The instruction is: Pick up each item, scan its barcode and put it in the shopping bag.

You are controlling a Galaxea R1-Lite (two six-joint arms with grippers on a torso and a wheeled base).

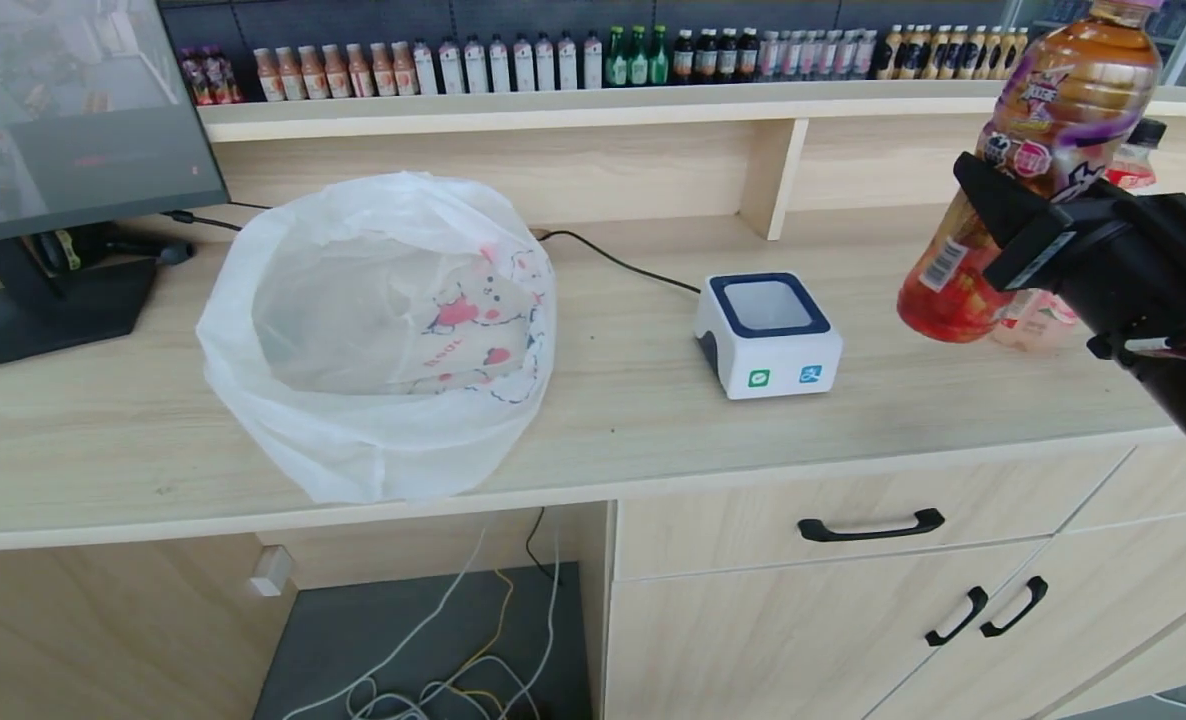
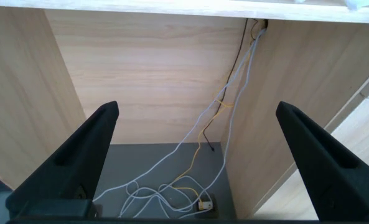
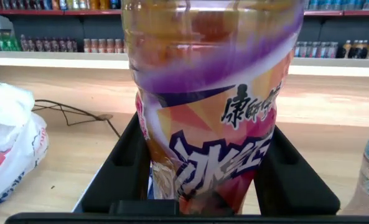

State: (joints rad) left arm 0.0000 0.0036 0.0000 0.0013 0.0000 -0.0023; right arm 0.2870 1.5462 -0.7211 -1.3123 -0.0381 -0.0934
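Head view: the right gripper is clamped across the middle of the bottle, which is tilted in the air over the right end of the counter, well apart from the scanner and the shopping bag. The bottle looks full — expect weight, a smooth label film that may slip, and walls that yield under pressure; a mid-body hold suits it. The left gripper hangs with jaws spread below the counter, above loose cables. Behind, a shelf carries rows of drinks.
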